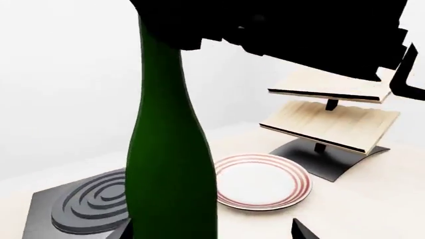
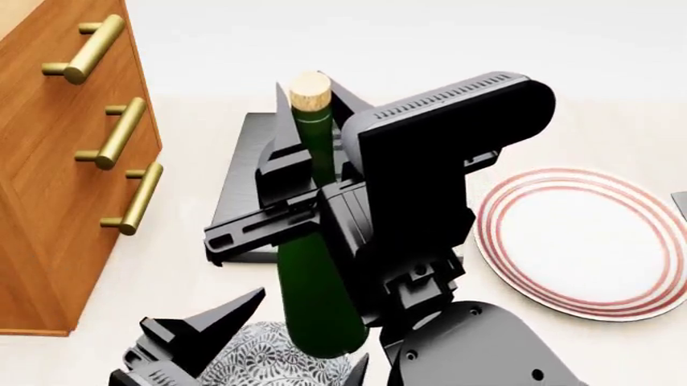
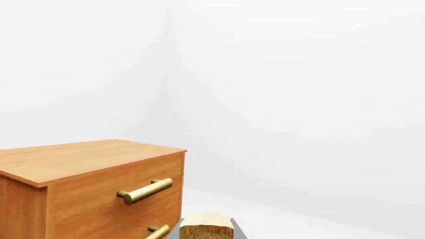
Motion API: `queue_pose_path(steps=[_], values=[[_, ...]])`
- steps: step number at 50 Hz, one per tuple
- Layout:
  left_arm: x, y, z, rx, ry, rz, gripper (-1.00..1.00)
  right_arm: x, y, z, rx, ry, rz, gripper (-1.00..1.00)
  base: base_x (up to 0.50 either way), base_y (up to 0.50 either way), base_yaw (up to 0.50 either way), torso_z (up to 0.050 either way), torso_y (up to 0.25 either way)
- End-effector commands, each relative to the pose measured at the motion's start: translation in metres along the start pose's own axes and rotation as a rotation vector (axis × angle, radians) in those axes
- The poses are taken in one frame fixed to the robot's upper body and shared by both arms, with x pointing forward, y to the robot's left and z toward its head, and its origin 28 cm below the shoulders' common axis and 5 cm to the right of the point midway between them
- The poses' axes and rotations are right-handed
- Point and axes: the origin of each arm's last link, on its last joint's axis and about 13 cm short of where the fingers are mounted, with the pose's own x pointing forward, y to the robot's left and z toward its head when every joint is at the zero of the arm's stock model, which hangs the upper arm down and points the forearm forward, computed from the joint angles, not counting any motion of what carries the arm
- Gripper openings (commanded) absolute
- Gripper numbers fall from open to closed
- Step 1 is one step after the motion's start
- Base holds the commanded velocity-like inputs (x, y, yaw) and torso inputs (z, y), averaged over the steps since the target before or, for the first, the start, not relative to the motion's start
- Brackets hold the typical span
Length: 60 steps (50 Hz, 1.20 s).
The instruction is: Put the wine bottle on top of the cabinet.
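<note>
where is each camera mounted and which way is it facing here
Head view: from the robot's head, looking down at the right claw clamped round the neck of the dark green glass wine bottle, beside the orange-brown wooden cabinet.
Left wrist view: near the left claw, facing the bottle's body, a red-ringed white plate and a pale wooden rack; dark claw parts show.
Right wrist view: near the right claw, looking over the tan cork at the cabinet top.
All three share the bottle.

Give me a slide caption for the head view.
Right claw grips the wine bottle neck beside the cabinet.
</note>
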Motion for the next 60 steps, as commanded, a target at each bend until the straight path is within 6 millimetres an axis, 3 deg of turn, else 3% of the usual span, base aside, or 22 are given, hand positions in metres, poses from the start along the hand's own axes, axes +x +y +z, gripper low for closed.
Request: queue_pose_path(steps=[1, 32, 41, 60], values=[[0.015, 0.005, -0.003, -0.043, 0.028, -0.017, 1.00, -0.001, -0.002, 0.005, -0.017, -0.024, -0.007, -1.00, 0.00, 0.00, 0.00, 0.000, 0.000], [0.034, 0.016, -0.009, -0.094, 0.038, 0.009, 1.00, -0.004, -0.001, 0.001, -0.005, -0.023, -0.013, -1.00, 0.00, 0.00, 0.00, 0.000, 0.001], [0.039, 0.017, -0.010, -0.185, 0.019, 0.003, 1.00, -0.004, -0.002, -0.002, -0.004, -0.020, -0.015, -1.00, 0.00, 0.00, 0.00, 0.000, 0.000], [0.046, 0.018, -0.017, -0.143, 0.048, 0.014, 1.00, -0.004, -0.002, -0.002, -0.003, -0.019, -0.015, -1.00, 0.00, 0.00, 0.00, 0.000, 0.001]])
